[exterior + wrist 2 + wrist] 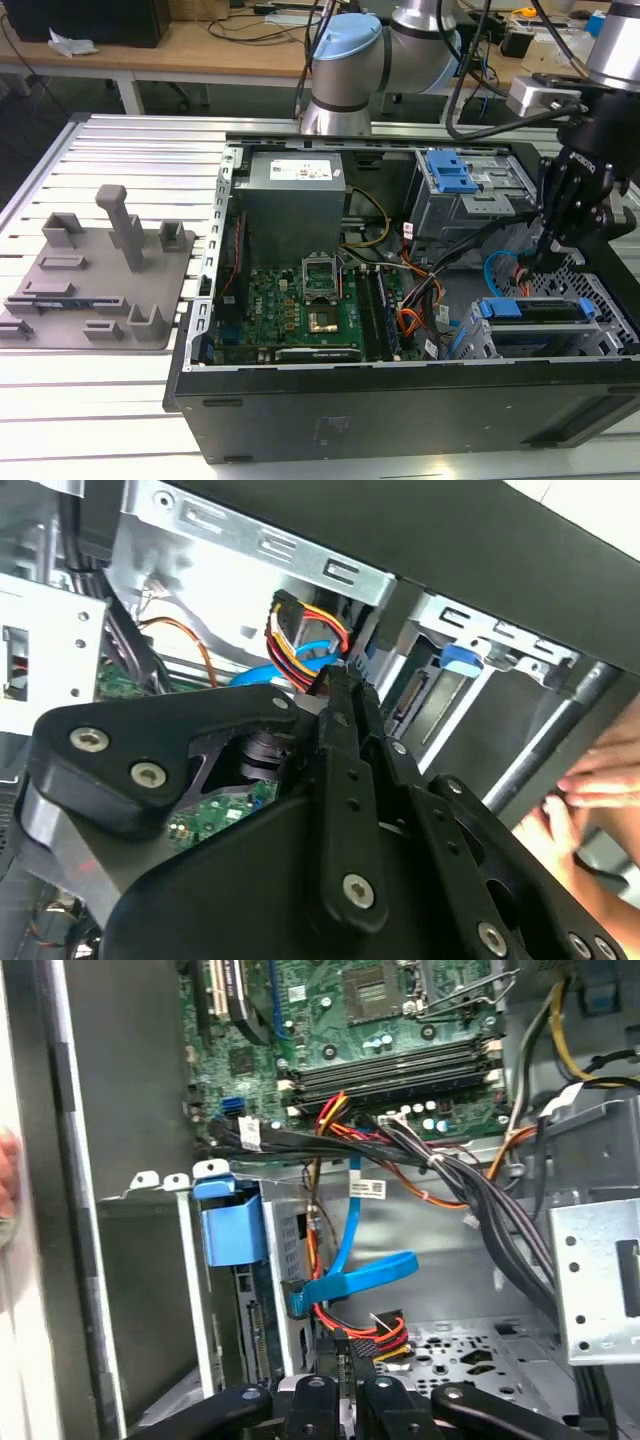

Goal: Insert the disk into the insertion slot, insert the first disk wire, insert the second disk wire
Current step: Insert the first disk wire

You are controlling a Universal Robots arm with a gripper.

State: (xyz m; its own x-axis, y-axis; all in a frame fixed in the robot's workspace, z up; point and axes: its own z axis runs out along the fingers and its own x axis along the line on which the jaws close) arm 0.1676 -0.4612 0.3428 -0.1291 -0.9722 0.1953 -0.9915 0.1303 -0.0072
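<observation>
Inside the insertion slot [478, 338], the disk [502, 308] seated, fingers [345, 740] seemingly pinching the first disk wire [305, 630]

The table [120, 150] is ribbed bare aluminium with a dull sheen. On it, the fixture [100, 270] looks like matt grey plastic. The case [400, 400] is black sheet metal, matt and smooth. The slot [600, 300] is plain grey perforated steel, and the disk [530, 312] is framed in bright blue, slightly glossy plastic. The blue cable [350, 1278] is flat, smooth, shiny plastic, and the orange-red wires [375, 1330] have glossy insulation. The gripper [340, 680] is matt black with bright metal screw heads. The arm [345, 40] has a smooth blue cap on silvery metal. The desk [200, 45] behind looks wooden.
</observation>
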